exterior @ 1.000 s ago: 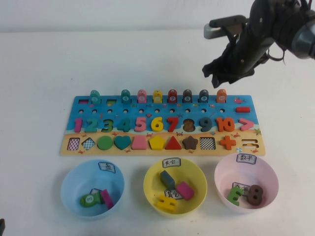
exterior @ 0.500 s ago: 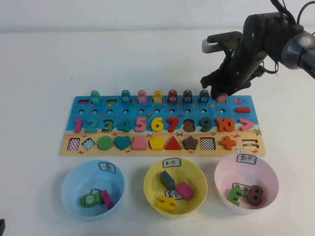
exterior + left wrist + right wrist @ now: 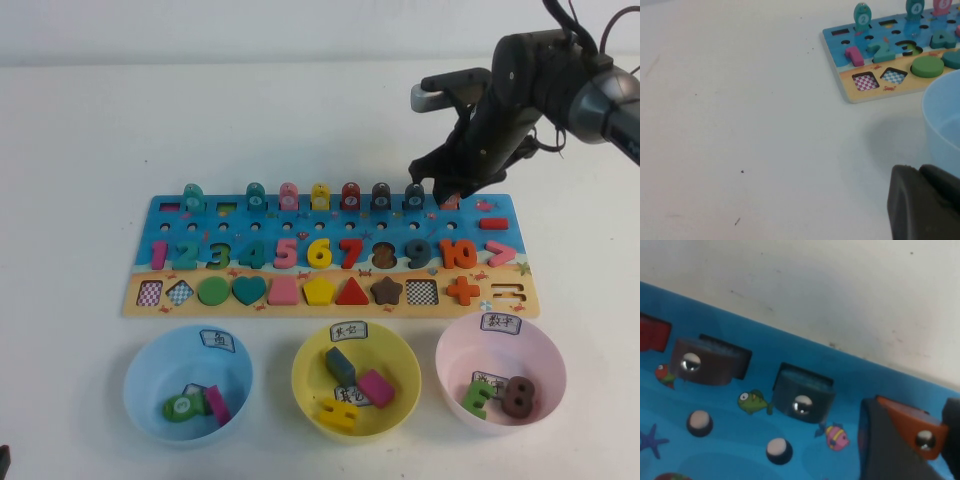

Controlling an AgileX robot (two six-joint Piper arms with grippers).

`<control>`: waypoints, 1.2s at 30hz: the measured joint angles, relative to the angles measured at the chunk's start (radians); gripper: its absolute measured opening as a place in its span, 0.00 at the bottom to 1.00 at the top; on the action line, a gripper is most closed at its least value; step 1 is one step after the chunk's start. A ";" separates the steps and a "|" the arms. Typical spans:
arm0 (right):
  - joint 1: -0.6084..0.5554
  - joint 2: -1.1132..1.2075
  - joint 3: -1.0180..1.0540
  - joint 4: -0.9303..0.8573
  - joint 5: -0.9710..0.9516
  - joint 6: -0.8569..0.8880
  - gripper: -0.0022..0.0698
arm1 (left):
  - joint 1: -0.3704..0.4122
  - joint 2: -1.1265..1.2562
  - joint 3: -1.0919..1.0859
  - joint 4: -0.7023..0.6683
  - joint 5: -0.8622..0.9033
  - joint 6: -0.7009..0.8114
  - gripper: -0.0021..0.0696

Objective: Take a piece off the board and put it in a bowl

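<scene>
The board [image 3: 150,228] lies across the middle of the table; it also shows in the right wrist view [image 3: 735,440] and the left wrist view [image 3: 837,47]. The orange piece [image 3: 451,203] stands at the right end of the board's far row, mostly hidden by my right gripper [image 3: 447,196]. In the right wrist view the gripper [image 3: 915,440] has a finger pressed on each side of the piece [image 3: 910,425], which still sits on the board. The light blue bowl [image 3: 145,365] stands in front of the board at the left. My left gripper [image 3: 925,205] is shut and empty, low beside that bowl [image 3: 942,120].
A yellow bowl [image 3: 303,365] and a pink bowl [image 3: 447,350] stand right of the blue one, each holding pieces. The blue bowl holds a green piece [image 3: 182,406] and a pink one. Several other arch blocks [image 3: 320,196] line the board's far row.
My right gripper has come down from above the table's far right to the orange piece and closed round it. The left arm has not moved.
</scene>
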 joint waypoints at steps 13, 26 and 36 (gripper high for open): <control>0.000 0.002 -0.162 -0.028 0.113 0.000 0.33 | 0.000 0.000 0.000 0.000 0.000 0.000 0.02; 0.000 -0.159 -0.180 -0.017 0.206 -0.049 0.33 | 0.000 0.000 0.000 0.000 0.000 0.000 0.02; 0.000 -0.560 0.248 0.146 0.208 -0.163 0.33 | 0.000 0.000 0.000 0.000 0.000 0.000 0.02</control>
